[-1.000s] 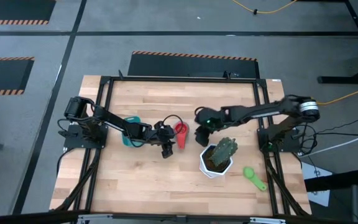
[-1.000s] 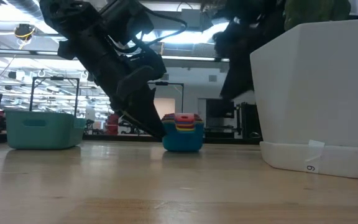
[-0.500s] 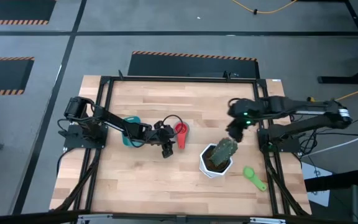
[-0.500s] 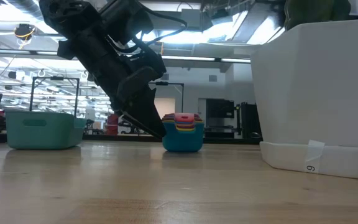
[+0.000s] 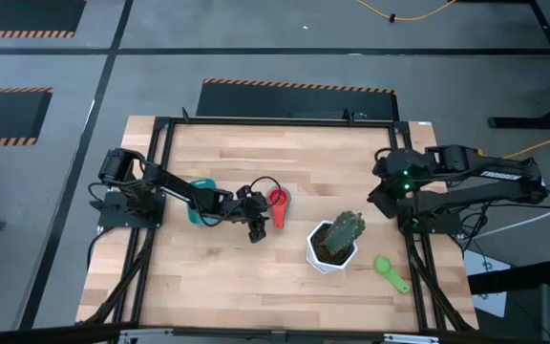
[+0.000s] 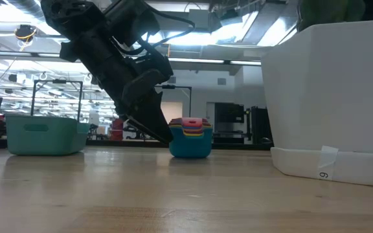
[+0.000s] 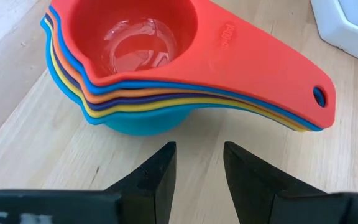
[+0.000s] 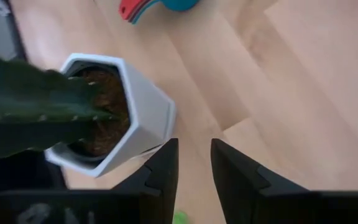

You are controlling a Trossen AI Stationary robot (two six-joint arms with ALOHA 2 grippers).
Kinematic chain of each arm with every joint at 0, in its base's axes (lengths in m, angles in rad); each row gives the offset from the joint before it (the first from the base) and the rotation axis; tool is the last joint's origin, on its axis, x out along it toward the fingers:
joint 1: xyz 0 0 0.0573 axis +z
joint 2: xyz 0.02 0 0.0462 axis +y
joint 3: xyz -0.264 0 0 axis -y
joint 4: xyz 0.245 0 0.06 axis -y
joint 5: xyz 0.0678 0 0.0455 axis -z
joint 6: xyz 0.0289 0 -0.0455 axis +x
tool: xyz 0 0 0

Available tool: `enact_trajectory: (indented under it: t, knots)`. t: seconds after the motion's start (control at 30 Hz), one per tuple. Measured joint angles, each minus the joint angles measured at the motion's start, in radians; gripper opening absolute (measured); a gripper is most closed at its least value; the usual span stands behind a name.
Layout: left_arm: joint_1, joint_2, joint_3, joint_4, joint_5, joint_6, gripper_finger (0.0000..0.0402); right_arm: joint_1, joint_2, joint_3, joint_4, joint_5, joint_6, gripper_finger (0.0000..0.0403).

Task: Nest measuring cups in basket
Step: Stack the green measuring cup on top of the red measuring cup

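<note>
Counts of the things being shown on the wooden table

One nested stack of plastic measuring cups is being seen, with a red cup on top and orange, yellow and blue rims being shown beneath it; the exact number in the stack cannot be told. One separate green plastic measuring cup is being shown apart, near the table's edge. One teal rectangular plastic basket is being counted, and one white hexagonal pot holding one green cactus. Two dark two-finger grippers are being shown: the left gripper and the right gripper.
</note>
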Motion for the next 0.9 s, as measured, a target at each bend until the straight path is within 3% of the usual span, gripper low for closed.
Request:
enact_trajectory:
  t: [0.17, 0.4, 0.53, 0.6, 0.9]
  knots:
    - [0.0, 0.0, 0.0, 0.0, 0.0, 0.0, 0.0128, 0.0, 0.001, 0.0, 0.001, -0.06, 0.037, 0.011]
    - [0.0, 0.0, 0.0, 0.0, 0.0, 0.0, 0.0128, 0.0, 0.001, 0.0, 0.001, -0.088, 0.042, 0.0165]
    - [0.0, 0.0, 0.0, 0.0, 0.0, 0.0, 0.0128, 0.0, 0.004, 0.0, -0.004, 0.066, 0.144, 0.0192]
    - [0.0, 0.0, 0.0, 0.0, 0.0, 0.0, 0.0128, -0.001, 0.004, 0.0, -0.004, 0.081, 0.142, 0.0195]
    - [-0.001, 0.0, 0.0, 0.0, 0.0, 0.0, 0.0128, 0.0, 0.004, 0.0, -0.001, -0.074, 0.122, 0.0196]
